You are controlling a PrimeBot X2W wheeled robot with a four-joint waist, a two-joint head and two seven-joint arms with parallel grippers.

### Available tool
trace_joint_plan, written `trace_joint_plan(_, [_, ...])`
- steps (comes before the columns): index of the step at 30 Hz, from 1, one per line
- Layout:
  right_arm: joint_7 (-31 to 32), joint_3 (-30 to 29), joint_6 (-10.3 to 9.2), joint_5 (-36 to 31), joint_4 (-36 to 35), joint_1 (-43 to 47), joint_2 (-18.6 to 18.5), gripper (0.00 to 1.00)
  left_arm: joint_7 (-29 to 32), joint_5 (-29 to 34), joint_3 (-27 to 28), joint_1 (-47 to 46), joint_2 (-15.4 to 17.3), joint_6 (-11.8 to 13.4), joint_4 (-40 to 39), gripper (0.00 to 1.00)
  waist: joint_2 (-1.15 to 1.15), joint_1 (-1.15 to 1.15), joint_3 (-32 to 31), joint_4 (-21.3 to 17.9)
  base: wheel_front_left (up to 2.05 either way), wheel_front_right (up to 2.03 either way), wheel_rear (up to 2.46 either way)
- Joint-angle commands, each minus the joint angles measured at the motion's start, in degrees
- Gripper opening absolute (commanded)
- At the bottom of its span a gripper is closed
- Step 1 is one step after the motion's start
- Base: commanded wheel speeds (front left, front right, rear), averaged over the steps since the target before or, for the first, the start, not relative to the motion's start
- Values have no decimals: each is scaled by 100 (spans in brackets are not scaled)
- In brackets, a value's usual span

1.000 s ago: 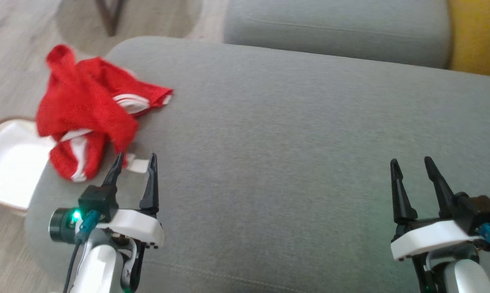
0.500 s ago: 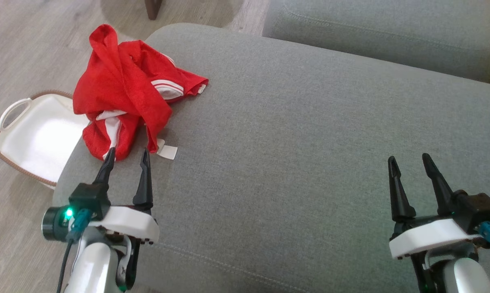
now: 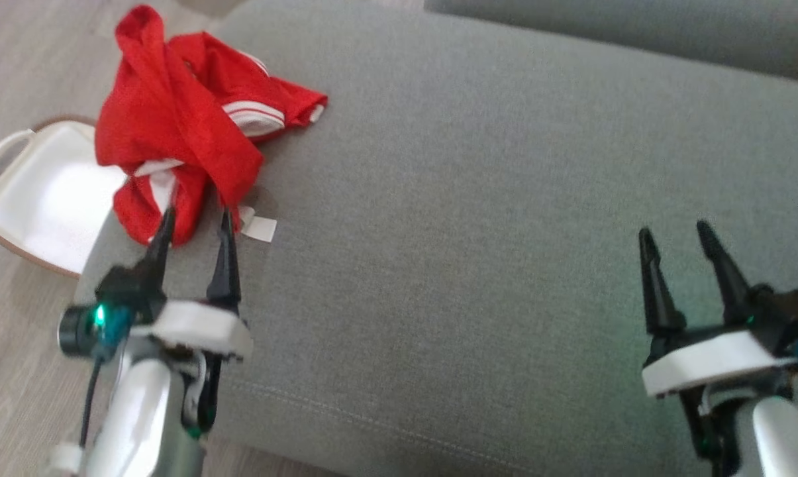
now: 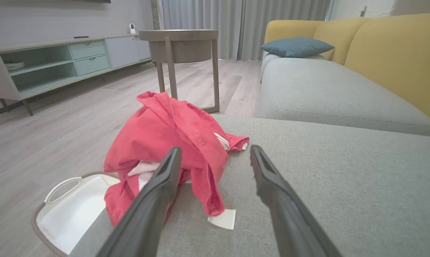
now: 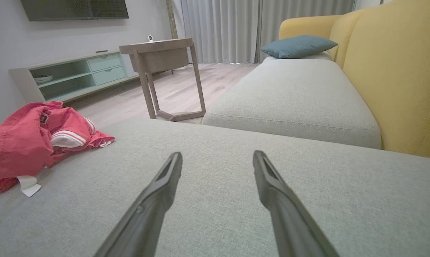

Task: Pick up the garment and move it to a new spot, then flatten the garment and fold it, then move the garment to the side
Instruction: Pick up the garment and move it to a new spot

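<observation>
While left fingers and right fingers gape empty, garment at cushion edge, wrist views add table.

No readable text, brand or number found. Face of white tag at edge of red garment — blank as far as resolvable. Marks on small dark patch on same garment — too small to read.

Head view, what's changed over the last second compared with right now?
The camera itself shifted. Against the garment, the left gripper moved to its left and forward: the white tag lay between its fingers, and now it lies to their right. Nothing was gripped. Both grippers stayed open, the right gripper over the cushion; the garment kept its heap.
</observation>
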Motion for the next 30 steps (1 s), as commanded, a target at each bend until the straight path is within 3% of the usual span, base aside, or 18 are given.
trace_joint_plan(1, [49, 139, 44, -20, -311, -354, -160, 100, -69, 2, 155, -564, 95, -41, -55, 100, 0, 0, 380, -113, 0, 0, 0])
trace_joint_plan(11, [279, 127, 44, -1, -646, -756, -490, 100, 447, -419, 359, -1925, 235, -306, 1385, 100, 0, 0, 1336, -353, 0, 0, 0])
trace_joint_plan(24, [449, 12, 44, 17, -859, -936, -677, 100, 1559, -867, 599, -3526, 442, -305, 3527, 100, 0, 0, 1806, -301, 0, 0, 0])
trace_joint_plan(25, [458, 19, 44, 22, -861, -945, -680, 100, 1564, -856, 576, -3586, 458, -318, 3610, 42, 0, 0, 1809, -303, 0, 0, 0])
trace_joint_plan(26, [465, 28, 44, 26, -860, -951, -679, 100, 1556, -837, 545, -3634, 473, -331, 3686, 0, 0, 0, 1809, -308, 0, 0, 0])
trace_joint_plan(30, [476, 30, 44, 50, -844, -964, -669, 100, 1333, -723, 431, -3774, 549, -307, 3858, 0, 0, 0, 1788, -327, 0, 0, 0])
